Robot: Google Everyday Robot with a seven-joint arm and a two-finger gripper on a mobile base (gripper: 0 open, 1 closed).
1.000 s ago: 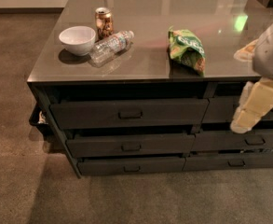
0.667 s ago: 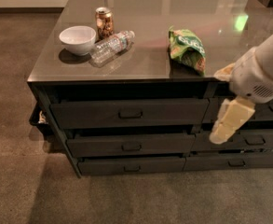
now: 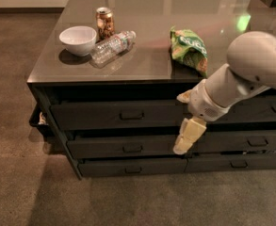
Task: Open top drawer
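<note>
The top drawer (image 3: 95, 117) is the wide dark grey front just under the tabletop on the left half of the cabinet. Its small loop handle (image 3: 131, 115) sits at the centre, and the front looks pushed in. My gripper (image 3: 188, 133) hangs pale yellow at the end of the white arm (image 3: 241, 76). It is in front of the cabinet, right of the handle and a little lower, at the seam between the left and right drawer columns. It is not touching the handle.
On the tabletop (image 3: 175, 13) are a white bowl (image 3: 78, 39), a can (image 3: 104, 22), a plastic bottle lying down (image 3: 111, 45) and a green snack bag (image 3: 189, 48). Two slimmer drawers (image 3: 123, 149) lie below, with more drawers (image 3: 255, 142) on the right. A brown concrete floor surrounds the cabinet.
My arm has swung left and down from the cabinet's right end. The gripper now hangs near the middle of the front, closer to the top drawer's handle. The drawers have not moved.
</note>
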